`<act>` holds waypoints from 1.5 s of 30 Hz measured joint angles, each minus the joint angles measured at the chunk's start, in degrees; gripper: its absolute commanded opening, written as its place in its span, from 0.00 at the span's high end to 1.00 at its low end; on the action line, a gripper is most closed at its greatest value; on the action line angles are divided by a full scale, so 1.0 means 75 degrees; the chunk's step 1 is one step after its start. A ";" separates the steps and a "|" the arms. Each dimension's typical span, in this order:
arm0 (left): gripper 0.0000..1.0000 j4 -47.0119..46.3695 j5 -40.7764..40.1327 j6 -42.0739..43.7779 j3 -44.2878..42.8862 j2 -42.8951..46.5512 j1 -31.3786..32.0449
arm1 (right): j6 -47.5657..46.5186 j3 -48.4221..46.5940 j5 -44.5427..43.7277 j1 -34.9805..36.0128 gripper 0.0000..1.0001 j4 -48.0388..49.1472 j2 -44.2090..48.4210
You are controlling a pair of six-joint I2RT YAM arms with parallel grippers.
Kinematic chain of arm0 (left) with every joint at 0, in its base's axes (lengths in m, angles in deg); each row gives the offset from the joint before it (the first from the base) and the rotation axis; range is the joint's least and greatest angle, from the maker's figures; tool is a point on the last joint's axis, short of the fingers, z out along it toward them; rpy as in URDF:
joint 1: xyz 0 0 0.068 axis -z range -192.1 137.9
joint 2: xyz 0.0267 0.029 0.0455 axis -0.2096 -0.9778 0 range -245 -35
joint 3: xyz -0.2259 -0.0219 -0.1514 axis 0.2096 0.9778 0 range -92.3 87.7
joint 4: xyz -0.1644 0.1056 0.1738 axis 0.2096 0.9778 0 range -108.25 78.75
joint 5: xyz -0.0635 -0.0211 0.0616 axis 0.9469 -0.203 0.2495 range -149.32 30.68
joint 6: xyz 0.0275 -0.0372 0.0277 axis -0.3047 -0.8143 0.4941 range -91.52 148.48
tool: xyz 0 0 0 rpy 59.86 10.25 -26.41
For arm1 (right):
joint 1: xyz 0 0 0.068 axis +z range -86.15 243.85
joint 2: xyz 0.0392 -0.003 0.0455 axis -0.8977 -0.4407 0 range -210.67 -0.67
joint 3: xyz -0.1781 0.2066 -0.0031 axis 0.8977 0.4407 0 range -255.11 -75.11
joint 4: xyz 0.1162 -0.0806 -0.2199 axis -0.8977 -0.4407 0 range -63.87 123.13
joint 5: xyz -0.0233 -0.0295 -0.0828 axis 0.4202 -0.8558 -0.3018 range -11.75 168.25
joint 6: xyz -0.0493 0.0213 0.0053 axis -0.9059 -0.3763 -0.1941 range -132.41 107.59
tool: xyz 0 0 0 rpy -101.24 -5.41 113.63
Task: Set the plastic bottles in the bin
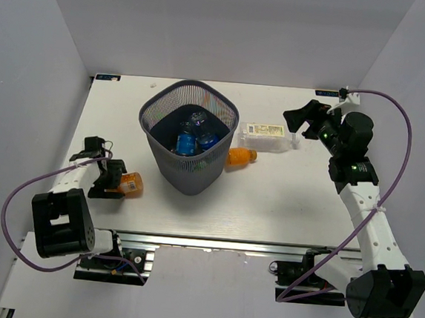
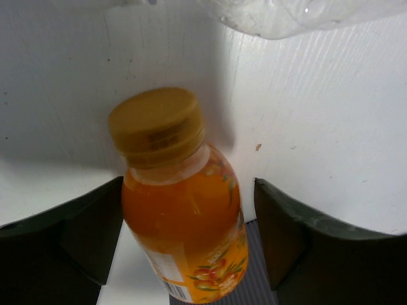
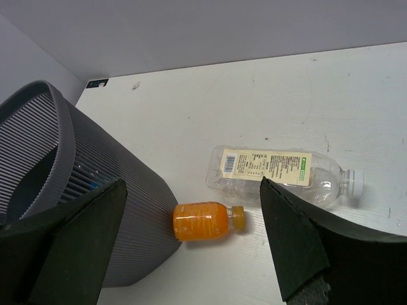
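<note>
Left gripper (image 2: 187,238) astride one orange bottle (image 2: 181,210)

White table (image 1: 283,202), grey bin (image 1: 189,175), clear bottle (image 1: 266,137), two orange bottles (image 1: 240,157) (image 1: 130,184)

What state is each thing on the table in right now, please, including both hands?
Bin: upright, bottles inside.
Orange bottle by left hand: lying on the table, capped, between the fingers.
Orange bottle by bin: on its side, capped, outside the bin.
Clear white-labelled bottle: on its side, capped, outside the bin.
Left hand: open, straddling its orange bottle.
Right hand: open, empty.
</note>
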 measured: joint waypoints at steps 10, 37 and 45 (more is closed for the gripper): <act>0.48 0.0029 -0.0003 0.0452 0.0032 0.0589 0.0000 | 0.0108 0.0003 -0.0239 -0.0044 0.11 -0.0012 0.0000; 0.58 -0.2028 0.0484 0.3436 -0.4412 0.1842 0.0495 | -0.2681 0.1693 0.2343 -0.0093 0.11 0.0699 0.0137; 0.50 -0.1947 0.0586 0.5018 -0.6426 -0.0082 0.3421 | -0.4680 0.1690 0.3745 0.0335 0.11 0.0941 -0.1352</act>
